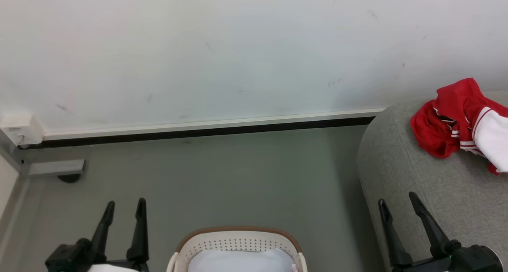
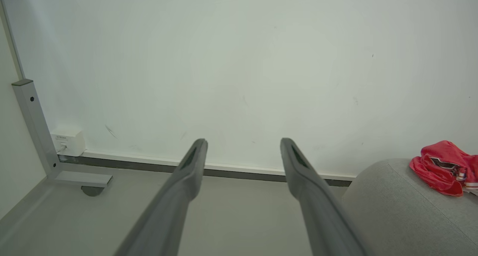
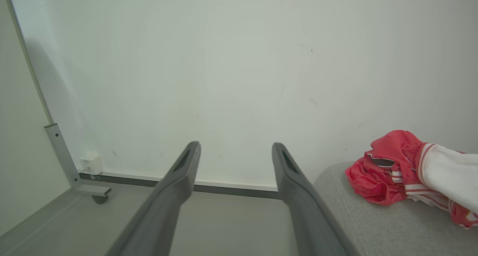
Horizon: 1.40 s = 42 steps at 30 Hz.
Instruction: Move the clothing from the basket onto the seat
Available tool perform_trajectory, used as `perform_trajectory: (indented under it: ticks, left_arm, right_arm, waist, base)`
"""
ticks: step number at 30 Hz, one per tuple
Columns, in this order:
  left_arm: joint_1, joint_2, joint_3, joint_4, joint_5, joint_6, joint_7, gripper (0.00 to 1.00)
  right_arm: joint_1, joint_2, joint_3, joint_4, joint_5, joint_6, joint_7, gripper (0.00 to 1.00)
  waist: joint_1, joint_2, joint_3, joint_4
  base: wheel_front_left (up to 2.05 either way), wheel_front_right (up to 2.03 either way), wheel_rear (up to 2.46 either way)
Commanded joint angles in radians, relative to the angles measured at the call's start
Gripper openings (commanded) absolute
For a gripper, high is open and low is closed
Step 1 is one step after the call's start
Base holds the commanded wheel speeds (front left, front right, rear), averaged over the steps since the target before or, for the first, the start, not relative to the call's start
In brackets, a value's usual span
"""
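In the head view, the left gripper (image 1: 126,202) sits at the lower left of the frame and the right gripper (image 1: 397,198) at the lower right, each with its two dark fingers spread apart, pointing up the frame and holding nothing.

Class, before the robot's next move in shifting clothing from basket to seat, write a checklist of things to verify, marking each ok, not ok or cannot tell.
1. The left gripper is free: jaws open, nothing between them. Ok.
2. The right gripper is free: jaws open, nothing held. Ok.
3. The clothing is on the seat: red and white fabric lies on its top. Ok.
4. The basket is emptied: the head view cuts off its near part. Cannot tell.
5. The right gripper is clear of the seat: it overlaps the seat's end in the head view. Cannot tell.
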<state>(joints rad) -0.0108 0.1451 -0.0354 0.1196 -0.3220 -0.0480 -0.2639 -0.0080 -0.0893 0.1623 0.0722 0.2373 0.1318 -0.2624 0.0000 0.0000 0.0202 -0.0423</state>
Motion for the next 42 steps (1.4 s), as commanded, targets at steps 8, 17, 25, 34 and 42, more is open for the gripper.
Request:
perform_trajectory:
  ticks: [8,17,25,34,42]
  left_arm:
    - [-0.013,-0.027,0.032,0.021,0.044,-0.035,-0.001,1.00]
    - [-0.047,-0.020,-0.020,0.090,0.045,-0.067,0.001,1.00]
    - [-0.142,0.042,-0.171,0.208,-0.010,-0.082,0.111,1.00]
    - [-0.281,0.148,-0.435,0.360,-0.177,-0.082,0.247,1.00]
    - [-0.401,0.223,-0.612,0.495,-0.286,-0.082,0.331,1.00]
  right_arm:
    - [-0.013,0.004,0.004,-0.003,-0.006,-0.002,-0.003,1.00]
    - [-0.037,-0.009,-0.014,-0.019,-0.013,-0.002,-0.003,1.00]
    - [-0.089,-0.028,-0.063,-0.049,-0.023,-0.002,-0.002,1.00]
    - [-0.173,-0.015,-0.109,-0.094,-0.033,-0.002,-0.002,1.00]
    - [-0.258,0.010,-0.129,-0.133,-0.045,-0.002,-0.002,1.00]
  waist:
    - [0.0000,0.0000,0.005,-0.016]
    - [0.0000,0.0000,0.059,-0.056]
    - [0.0000,0.0000,0.175,-0.130]
    - [0.0000,0.0000,0.329,-0.222]
    - [0.0000,0.0000,0.468,-0.275]
  base:
    - [0.00,0.00,0.00]
    - [0.00,0.00,0.00]
    - [0.00,0.00,0.00]
    - [0.00,0.00,0.00]
    - [0.00,0.00,0.00]
